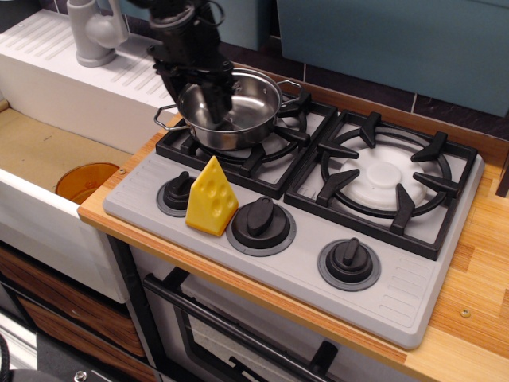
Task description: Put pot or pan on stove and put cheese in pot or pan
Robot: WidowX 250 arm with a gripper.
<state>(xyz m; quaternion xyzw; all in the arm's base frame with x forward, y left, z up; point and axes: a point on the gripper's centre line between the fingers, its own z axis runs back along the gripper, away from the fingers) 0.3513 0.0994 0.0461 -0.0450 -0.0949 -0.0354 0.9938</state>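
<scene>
Stainless-steel pot (238,111) sits on the far-left burner grate of the stove (413,298), holding nothing but the gripper (216,102), whose black fingers reach down inside near its left wall; whether they grip the rim or stand free, I cannot tell. Placing the pot looks close to done, while the cheese (211,197) stands upright between the two left knobs, untouched.

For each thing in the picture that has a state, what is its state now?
pot: upright on the left burner grate, empty.
gripper: reaching into the pot; whether opening or closing is unclear.
cheese: standing upright on the stove front, outside the pot.
right burner: nothing on it.
orange cup: in the sink, partly hidden.
</scene>
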